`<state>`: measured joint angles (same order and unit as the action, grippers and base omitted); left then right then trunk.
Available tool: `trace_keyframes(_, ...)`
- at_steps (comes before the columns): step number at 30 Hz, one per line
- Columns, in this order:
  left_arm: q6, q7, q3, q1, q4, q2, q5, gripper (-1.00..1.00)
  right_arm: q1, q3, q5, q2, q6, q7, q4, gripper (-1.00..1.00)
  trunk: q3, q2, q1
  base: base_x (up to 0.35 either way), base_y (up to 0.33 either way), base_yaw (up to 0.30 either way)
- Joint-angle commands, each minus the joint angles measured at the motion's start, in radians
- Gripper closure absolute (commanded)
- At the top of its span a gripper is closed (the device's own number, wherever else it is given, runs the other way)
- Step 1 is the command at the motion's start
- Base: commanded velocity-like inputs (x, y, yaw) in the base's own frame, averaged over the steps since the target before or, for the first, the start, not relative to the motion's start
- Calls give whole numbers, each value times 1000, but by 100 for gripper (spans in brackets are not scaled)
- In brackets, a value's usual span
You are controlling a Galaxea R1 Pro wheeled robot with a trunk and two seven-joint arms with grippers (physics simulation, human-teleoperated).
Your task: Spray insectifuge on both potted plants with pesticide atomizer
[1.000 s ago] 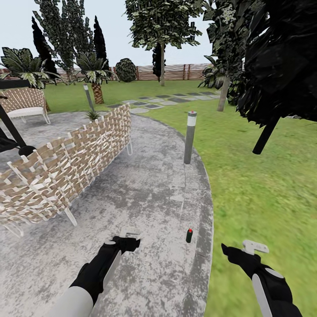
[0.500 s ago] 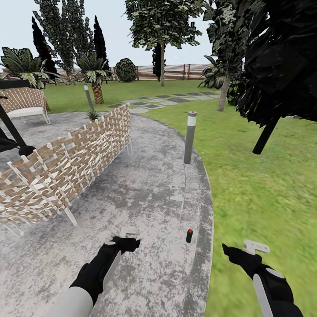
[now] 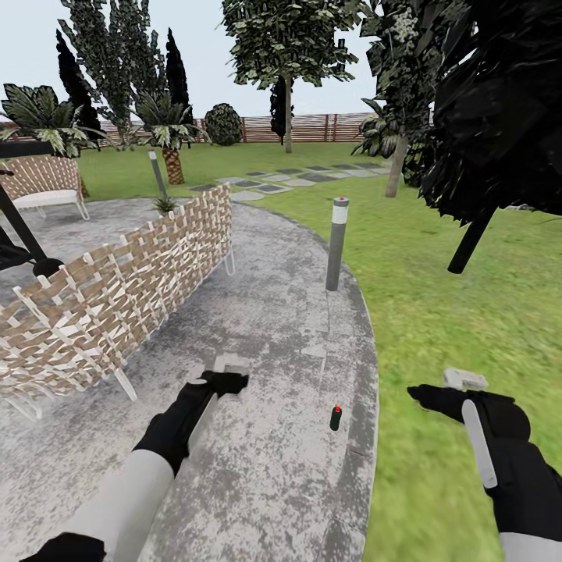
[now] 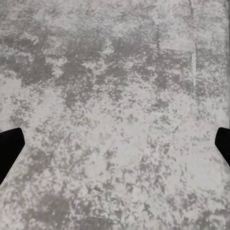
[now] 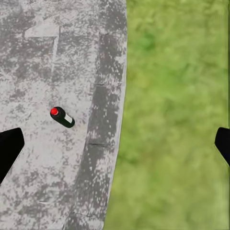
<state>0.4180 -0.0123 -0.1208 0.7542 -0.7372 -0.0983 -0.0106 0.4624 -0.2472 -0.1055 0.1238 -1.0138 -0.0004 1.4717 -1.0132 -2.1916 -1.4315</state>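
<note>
Dark green with a red cap, the small bottle (image 3: 336, 417) stands upright on the grey paving (image 3: 265, 336), close to the paving's curved edge where the lawn (image 3: 460, 312) begins. From the right wrist camera the same bottle (image 5: 62, 117) shows from above, a white band on its side, with the darker border stones just beside it and grass beyond. Nothing touches it.

The right gripper (image 3: 437, 394) hangs over the grass, to the bottle's right and apart from it, forearm reaching forward from the lower right corner; its black fingers sit at the wrist picture's two edges, spread wide with nothing between them. The left gripper (image 3: 226, 382) is stretched out over the paving on the bottle's other side, arm angled up from the lower left; its fingers too are spread wide over bare mottled stone (image 4: 115, 115).

Further off, a grey post (image 3: 336, 243) stands at the paving's rim, a woven bench back (image 3: 117, 297) runs along the left, and stepping stones (image 3: 289, 178) lead toward a slatted fence (image 3: 312, 125).
</note>
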Motion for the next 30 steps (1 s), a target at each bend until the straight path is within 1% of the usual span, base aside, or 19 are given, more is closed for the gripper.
trace_keyframes(1, 5, -1, -2, 6, -2, 0, 0, -100, 12, -1, -6, 6, -7, 2, 3, -100, -1, 0, 0, 0, 0, 0)
trace_keyframes(5, 5, -1, -3, 14, -2, 0, 6, -100, 28, 1, -10, 14, -10, 5, 6, -100, -1, 0, 0, 0, 0, 0)
trace_keyframes(10, 5, -3, -4, 15, -4, 0, 8, -100, 31, 2, -11, 14, -11, 6, 8, -100, -1, 0, 0, 13, 0, 0)
trace_keyframes(12, 5, -3, -5, 15, -4, 0, 9, -100, 31, 2, -11, 14, -11, 6, 8, -100, -1, 0, 0, 163, -54, 0)
trace_keyframes(22, 5, -1, -4, 15, -5, 0, 10, -100, 32, 2, -10, 13, -11, 5, 9, -100, -1, 0, 0, 200, -233, 0)
trace_keyframes(25, 4, -2, -4, 13, -9, 0, 11, -100, 32, 2, -10, 13, -11, 5, 9, -100, -1, 0, 0, 76, -248, 0)
trace_keyframes(30, 4, -3, -3, 13, -10, 0, 8, -100, 31, 2, -10, 13, -11, 5, 9, -100, -1, 0, 0, 15, -67, 0)
